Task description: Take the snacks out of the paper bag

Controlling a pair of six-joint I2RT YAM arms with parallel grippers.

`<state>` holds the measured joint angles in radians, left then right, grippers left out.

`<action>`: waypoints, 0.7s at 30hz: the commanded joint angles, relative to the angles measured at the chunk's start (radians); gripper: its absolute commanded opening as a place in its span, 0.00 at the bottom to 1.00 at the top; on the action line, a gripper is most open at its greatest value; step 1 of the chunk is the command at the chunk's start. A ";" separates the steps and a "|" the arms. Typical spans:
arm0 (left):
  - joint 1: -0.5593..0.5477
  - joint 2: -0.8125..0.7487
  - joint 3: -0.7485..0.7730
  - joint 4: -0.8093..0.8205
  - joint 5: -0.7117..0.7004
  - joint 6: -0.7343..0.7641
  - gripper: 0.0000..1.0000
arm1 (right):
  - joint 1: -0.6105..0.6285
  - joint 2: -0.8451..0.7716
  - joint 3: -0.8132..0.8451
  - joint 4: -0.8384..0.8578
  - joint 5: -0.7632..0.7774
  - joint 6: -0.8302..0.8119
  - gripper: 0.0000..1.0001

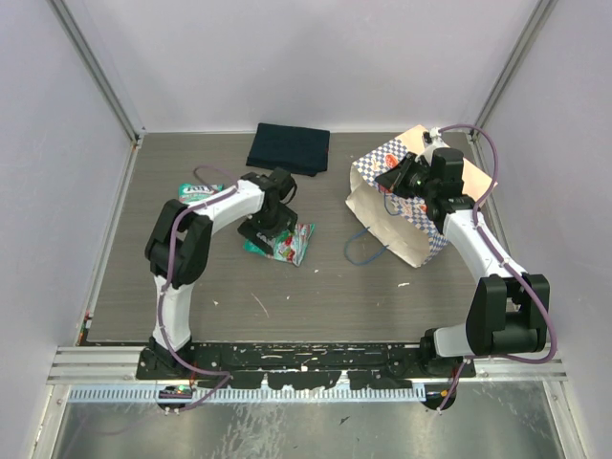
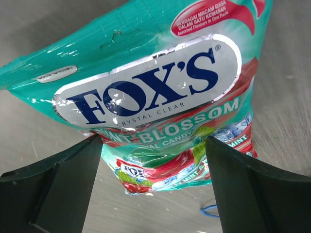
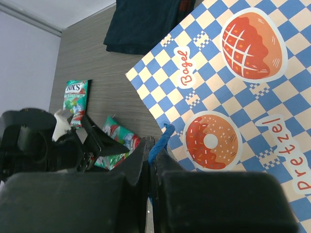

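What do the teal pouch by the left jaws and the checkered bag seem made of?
Teal pouch: likely glossy plastic film, given glare spots and crinkles. Checkered bag: apparently matte printed paper, flat with no shine and a crisp edge.

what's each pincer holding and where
Right pincer: shut on the blue cord handle of the paper bag. Left pincer: open over a teal pouch, holding nothing.

I see both arms built alike: the left arm point(image 1: 206, 212) and right arm point(image 1: 473, 244) wear white link shells between bulky black joint housings; a purplish-grey cable point(image 1: 494, 163) loops along each; the left pincer point(image 2: 153, 160) and right pincer point(image 3: 151, 165) have matte black, wedge-shaped fingers.
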<state>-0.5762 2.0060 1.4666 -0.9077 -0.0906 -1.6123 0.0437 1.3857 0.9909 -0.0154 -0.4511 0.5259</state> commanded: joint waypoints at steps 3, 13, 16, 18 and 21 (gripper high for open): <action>0.027 0.190 0.142 -0.051 -0.214 0.739 0.89 | -0.002 -0.012 0.017 0.046 0.000 -0.013 0.07; 0.028 0.142 0.056 -0.017 -0.318 1.242 0.99 | -0.002 -0.008 0.011 0.061 -0.017 0.005 0.07; 0.036 0.157 0.074 -0.037 -0.302 1.321 0.98 | -0.002 -0.011 0.006 0.063 -0.020 0.006 0.07; 0.052 0.165 0.080 -0.039 -0.263 1.364 0.98 | -0.002 -0.016 0.005 0.063 -0.020 0.008 0.07; 0.084 0.156 0.071 -0.038 -0.221 1.408 0.98 | -0.002 -0.023 0.002 0.063 -0.020 0.006 0.07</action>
<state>-0.5503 2.0850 1.6016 -0.8074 -0.2615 -0.3817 0.0437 1.3861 0.9886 -0.0078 -0.4580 0.5293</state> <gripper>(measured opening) 0.980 0.072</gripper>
